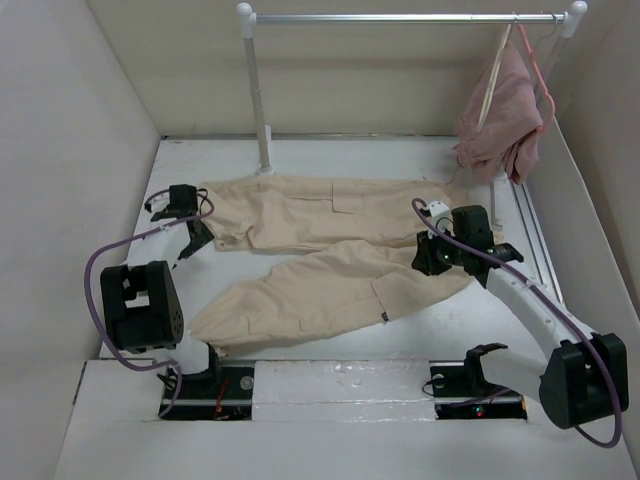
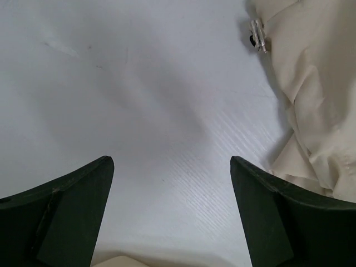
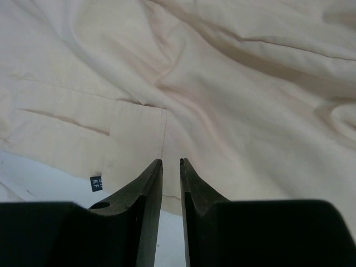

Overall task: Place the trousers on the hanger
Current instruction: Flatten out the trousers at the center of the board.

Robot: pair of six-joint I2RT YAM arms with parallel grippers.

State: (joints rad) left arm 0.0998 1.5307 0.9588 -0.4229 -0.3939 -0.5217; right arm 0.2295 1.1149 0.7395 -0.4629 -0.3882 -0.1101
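The beige trousers (image 1: 330,245) lie flat on the white table, legs pointing left and waistband at the right. They fill the right wrist view (image 3: 222,72) and show at the right edge of the left wrist view (image 2: 317,89). My left gripper (image 1: 200,236) is wide open and empty over bare table just left of the leg ends (image 2: 172,161). My right gripper (image 1: 428,258) hovers over the near leg's upper part by a pocket, its jaws almost closed with nothing between them (image 3: 171,162). The cream hanger (image 1: 492,85) hangs from the rail at the back right, partly hidden by a pink garment.
A metal clothes rail (image 1: 400,18) on a white post (image 1: 258,110) spans the back. The dusty-pink garment (image 1: 505,125) and a thin pink hanger (image 1: 540,65) hang at its right end. White walls enclose the table. A small clear clip (image 2: 257,36) lies by the trouser leg.
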